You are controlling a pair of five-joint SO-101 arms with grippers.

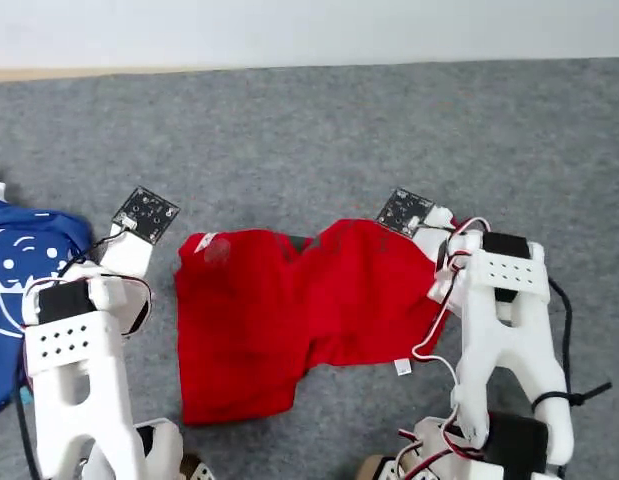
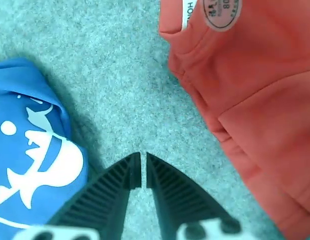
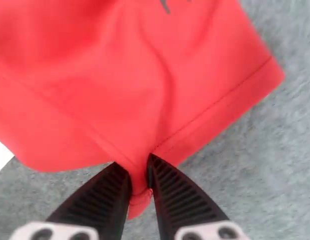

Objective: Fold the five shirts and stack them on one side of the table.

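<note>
A red shirt (image 1: pixel 289 310) lies partly folded in the middle of the grey table, its collar label (image 2: pixel 222 12) toward the left arm. My right gripper (image 3: pixel 139 175) is shut on the red shirt (image 3: pixel 119 85), pinching its hem at the shirt's right side (image 1: pixel 429 250). My left gripper (image 2: pixel 143 162) is shut on nothing, hovering over bare carpet between the red shirt (image 2: pixel 255 100) and a blue shirt (image 2: pixel 29 150). The blue shirt (image 1: pixel 19 270), with a white print, lies at the table's left edge beside the left arm (image 1: pixel 74 340).
The grey felt table surface (image 1: pixel 319 140) stretches open behind both arms up to a pale wall. A small white tag (image 1: pixel 402 367) sticks out at the red shirt's lower edge. Cables hang along the right arm (image 1: pixel 504 320).
</note>
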